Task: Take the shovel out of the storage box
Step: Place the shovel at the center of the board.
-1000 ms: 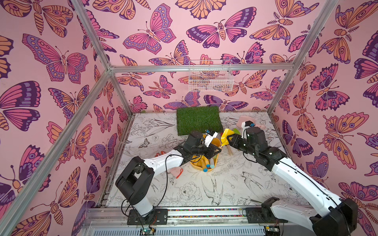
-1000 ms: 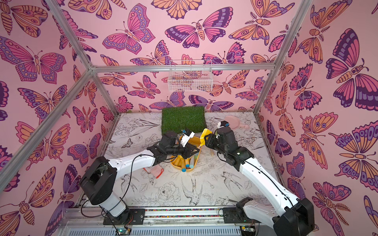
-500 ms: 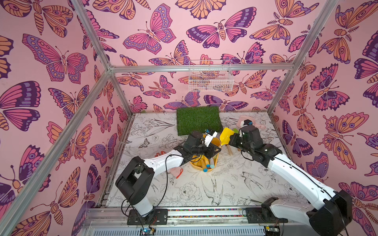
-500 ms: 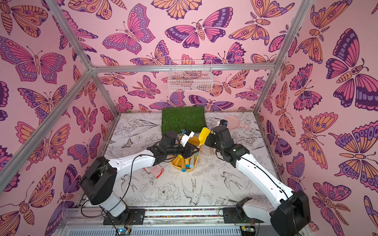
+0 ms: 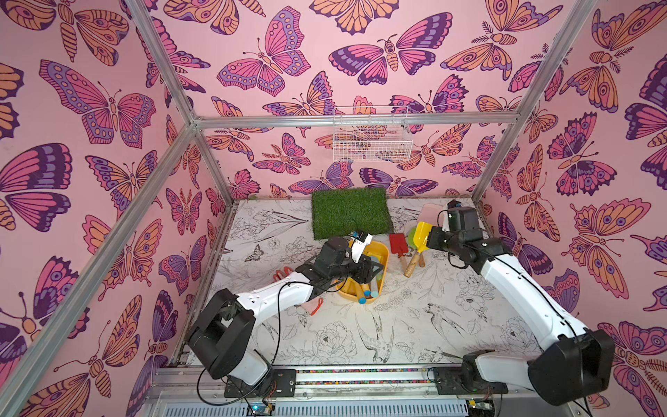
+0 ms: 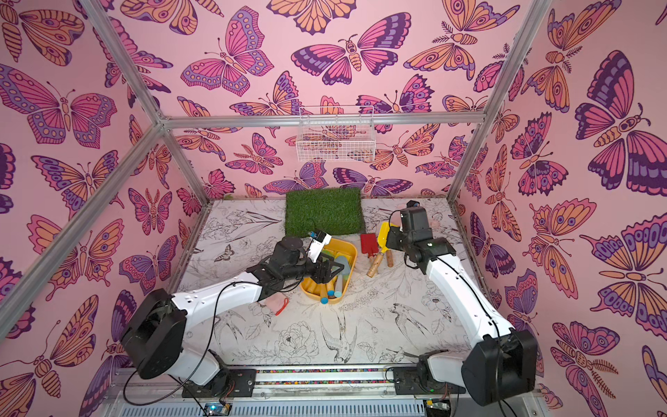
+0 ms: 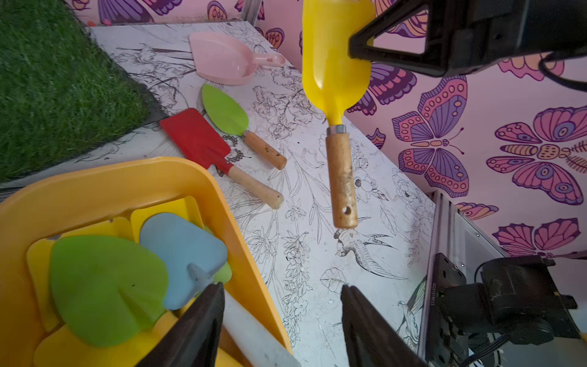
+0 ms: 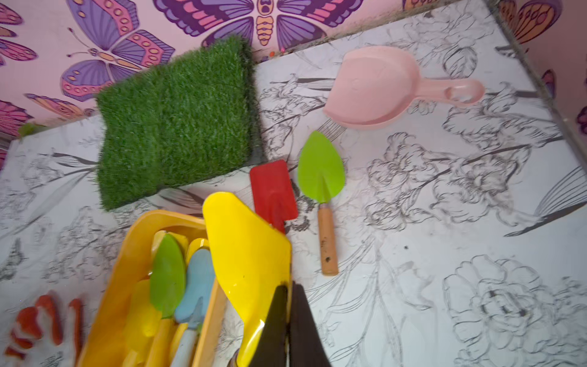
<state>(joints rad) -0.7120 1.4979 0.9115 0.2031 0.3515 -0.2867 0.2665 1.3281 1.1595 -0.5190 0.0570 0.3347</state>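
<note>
In both top views your right hand has swung away from the storage box since a second ago, taking the yellow shovel with it. The shovel now sits over the bench, just beside the red shovel and clear of the box rim. Your left hand, which met the shovel over the box a moment back, has stayed above the box and let go. From the left wrist you see that hand's fingers standing apart with nothing between them. A blue shovel and a green-bladed one lie in the box below, and the yellow shovel hangs handle-down past the rim. The right hand pinches it at the blade's edge. You cannot tell from here whether the handle tip touches the bench. From the right wrist the two fingers are pressed together on the edge of the yellow blade, with the box off to one side and the green shovel beyond. The handover looks finished and the shovel is out of the box. What remains is probably to lower it beside the others and release, minding that thin edge grip.
</note>
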